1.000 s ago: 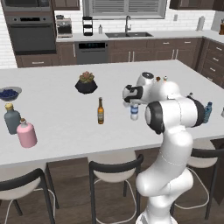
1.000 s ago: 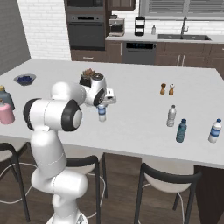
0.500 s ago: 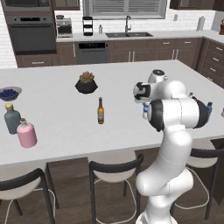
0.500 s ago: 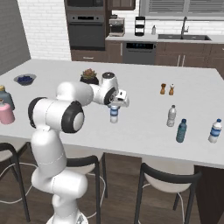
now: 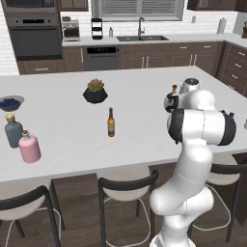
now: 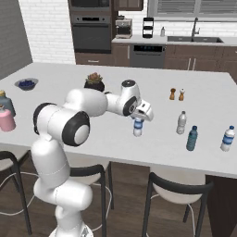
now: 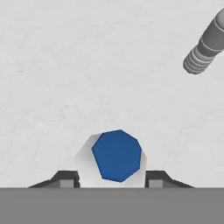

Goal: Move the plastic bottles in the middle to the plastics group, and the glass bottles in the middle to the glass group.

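The gripper [image 6: 139, 121] is clamped on a clear bottle [image 6: 138, 127] with a blue label, one finger on each side of it, and holds it upright above the counter [image 6: 60, 78]. The hand view looks straight down on it: the bottle [image 7: 116, 155] sits between the two fingertips [image 7: 65, 179], showing a blue many-sided top ringed in white, and a grey bottle [image 7: 204, 48] lies toward the upper right corner. The right base view places that grey bottle [image 6: 181, 122] to the right of the held one, with a teal bottle [image 6: 191, 138] and a blue-labelled bottle [image 6: 227, 138] further right (the plastics group); behind them stand two shakers [image 6: 177, 94]. In the left base view the arm hides most of this, but it shows what the right view's arm covers: the brown bottle [image 5: 111, 122] upright in the middle of the counter, well left of the gripper, in front of a potted plant [image 5: 95, 90]. Far left stand the grey-blue bottle [image 5: 13, 130] and the pink bottle [image 5: 29, 146], just beside each other, with a bowl [image 5: 9, 102] of blueberries behind them.
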Robot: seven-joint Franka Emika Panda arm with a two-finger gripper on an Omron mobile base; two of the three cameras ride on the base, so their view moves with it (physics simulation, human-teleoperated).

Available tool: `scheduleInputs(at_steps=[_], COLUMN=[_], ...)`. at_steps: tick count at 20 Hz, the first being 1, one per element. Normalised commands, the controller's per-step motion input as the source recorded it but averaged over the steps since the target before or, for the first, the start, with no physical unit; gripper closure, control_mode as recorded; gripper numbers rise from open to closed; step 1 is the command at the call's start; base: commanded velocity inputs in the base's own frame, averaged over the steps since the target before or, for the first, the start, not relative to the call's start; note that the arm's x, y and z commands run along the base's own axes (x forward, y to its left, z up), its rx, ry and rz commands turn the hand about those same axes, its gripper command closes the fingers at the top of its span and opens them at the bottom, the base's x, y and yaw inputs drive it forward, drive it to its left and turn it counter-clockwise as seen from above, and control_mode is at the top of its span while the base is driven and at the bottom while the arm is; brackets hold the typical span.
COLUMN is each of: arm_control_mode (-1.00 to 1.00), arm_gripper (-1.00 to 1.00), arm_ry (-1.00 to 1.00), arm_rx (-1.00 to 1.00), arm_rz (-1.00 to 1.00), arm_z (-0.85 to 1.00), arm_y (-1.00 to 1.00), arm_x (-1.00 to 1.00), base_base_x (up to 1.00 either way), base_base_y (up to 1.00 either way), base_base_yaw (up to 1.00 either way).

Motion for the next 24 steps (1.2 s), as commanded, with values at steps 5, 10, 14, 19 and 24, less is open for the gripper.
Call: scheduleInputs(at_steps=[5,10,14,19,24], arm_control_mode=[-1.00,-1.00,-1.00,-1.00,-1.00], arm_gripper=[1.00,1.00,1.00,1.00,1.00], arm_ry=[0.00,0.00,0.00,-0.03,-0.11], arm_rx=[0.00,0.03,0.05,0.03,0.00], arm_rz=[-0.32,-0.34,-0.30,-0.17,0.00], arm_z=[0.00,0.02,0.00,0.00,-0.12], arm_y=[-0.88,-0.97,-0.83,-0.48,0.00], arm_x=[0.00,-0.02,-0.10,-0.03,-0.01], base_base_x=[0.00,0.00,0.00,0.00,0.00], base_base_y=[0.00,0.00,0.00,0.00,0.00], base_base_yaw=[0.00,0.00,0.00,0.00,0.00])
